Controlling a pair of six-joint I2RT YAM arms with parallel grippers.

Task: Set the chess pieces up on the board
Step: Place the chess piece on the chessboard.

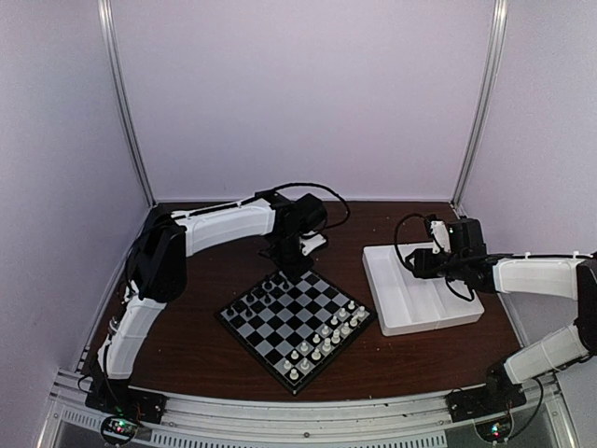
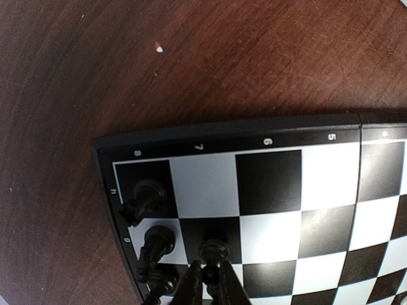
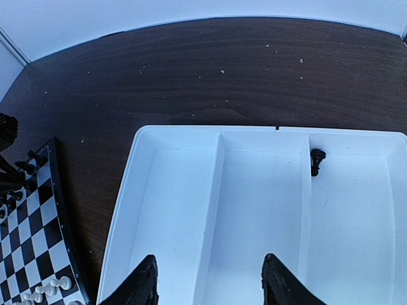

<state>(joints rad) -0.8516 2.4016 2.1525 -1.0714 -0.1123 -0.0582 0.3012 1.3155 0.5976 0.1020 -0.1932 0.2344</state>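
Observation:
The board [image 1: 297,317] lies in the middle of the table, turned like a diamond. Black chess pieces [image 1: 266,291] stand along its far-left edge. In the left wrist view, my left gripper [image 2: 209,262] is shut on a black pawn [image 2: 215,250] that stands upright on a dark square in the second row from the board's corner. Three black pieces [image 2: 147,198] [image 2: 156,244] stand in the edge row beside it. My right gripper [image 3: 208,259] hangs open over the white tray [image 3: 219,190], holding nothing. One black piece [image 3: 317,161] lies in the tray's right compartment.
White chessmen [image 1: 326,341] fill the board's near-right rows. The white tray [image 1: 424,289] sits right of the board, under the right arm. The left arm arches over the table's far left. Walls enclose the back and sides.

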